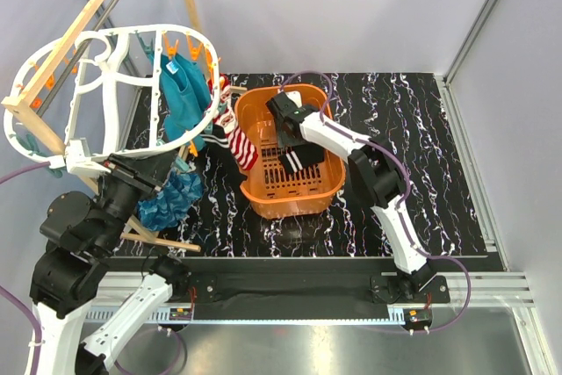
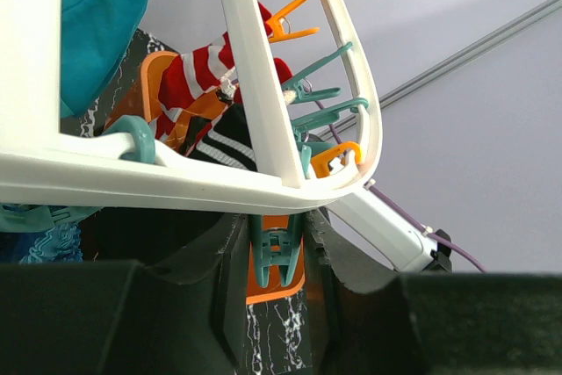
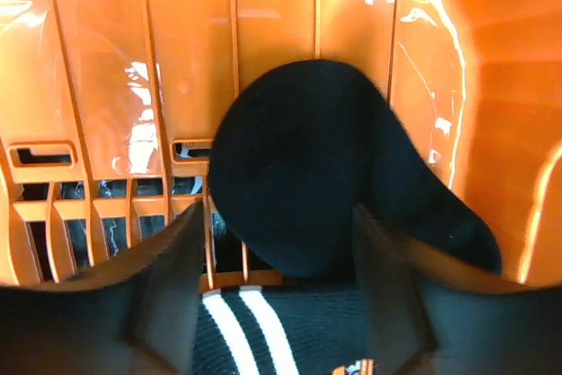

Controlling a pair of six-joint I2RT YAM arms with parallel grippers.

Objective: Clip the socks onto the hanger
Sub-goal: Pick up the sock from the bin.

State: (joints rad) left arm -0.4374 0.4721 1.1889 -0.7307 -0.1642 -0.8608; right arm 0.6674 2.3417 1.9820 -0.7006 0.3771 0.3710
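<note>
While the right gripper [image 1: 288, 136] hangs inside the orange basket [image 1: 256, 195] at the centre of the top view, its 2 fingers stand released and spread, 1 on each side of the basket sock [image 3: 299, 155] at its black toe. In the right wrist view that sock lies on the slotted basket floor, with the toe mid-frame and white stripes at the bottom edge.

Over on the left, the left gripper [image 2: 274, 224] is clenched on a teal peg [image 2: 277, 256] just under the rim of the white hanger [image 2: 176, 183], low centre of its wrist view.

From above, the hanger tilts across the upper left beside a wooden frame [image 1: 83, 15], with teal cloths [image 1: 180, 85] clipped on its right side. Sock number 2, the striped sock [image 1: 243, 145], red and white, dangles from the hanger's right end. It hangs just left of the basket, over the black marbled table [image 1: 421, 147].
</note>
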